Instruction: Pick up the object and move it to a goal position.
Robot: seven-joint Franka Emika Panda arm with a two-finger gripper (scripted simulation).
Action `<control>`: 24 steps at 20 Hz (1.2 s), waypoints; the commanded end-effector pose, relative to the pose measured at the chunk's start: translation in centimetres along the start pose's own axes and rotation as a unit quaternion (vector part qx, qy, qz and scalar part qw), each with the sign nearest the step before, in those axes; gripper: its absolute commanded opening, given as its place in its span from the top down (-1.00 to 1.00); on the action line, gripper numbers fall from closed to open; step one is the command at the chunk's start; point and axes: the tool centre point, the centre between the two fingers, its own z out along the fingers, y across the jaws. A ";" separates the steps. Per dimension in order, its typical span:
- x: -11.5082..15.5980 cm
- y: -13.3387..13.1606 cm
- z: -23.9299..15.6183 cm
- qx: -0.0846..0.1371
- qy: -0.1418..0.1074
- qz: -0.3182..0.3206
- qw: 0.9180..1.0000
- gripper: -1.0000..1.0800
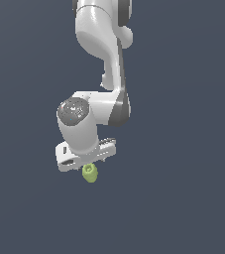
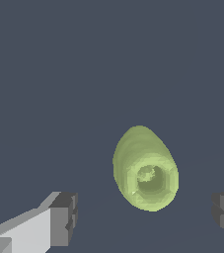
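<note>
Two fingers of your pincer spread wide, gripping nothing; object sits between them, touching neither.

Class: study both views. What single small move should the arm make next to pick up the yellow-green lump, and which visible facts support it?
Probably lower the open gripper straight down, then close. The wrist view shows the yellow-green lump between the two fingertips, nearer one than the other, with clear gaps on both sides, so nothing is gripped yet.
</note>
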 end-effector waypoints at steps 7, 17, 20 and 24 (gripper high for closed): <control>0.3 1.5 1.0 0.001 -0.002 -0.024 1.000 -0.92; 0.1 1.4 3.9 0.001 -0.002 -0.023 1.000 -0.92; 0.1 1.4 5.5 0.001 -0.002 -0.024 1.000 -0.92; 0.1 1.4 6.3 0.001 -0.002 -0.024 1.000 -0.92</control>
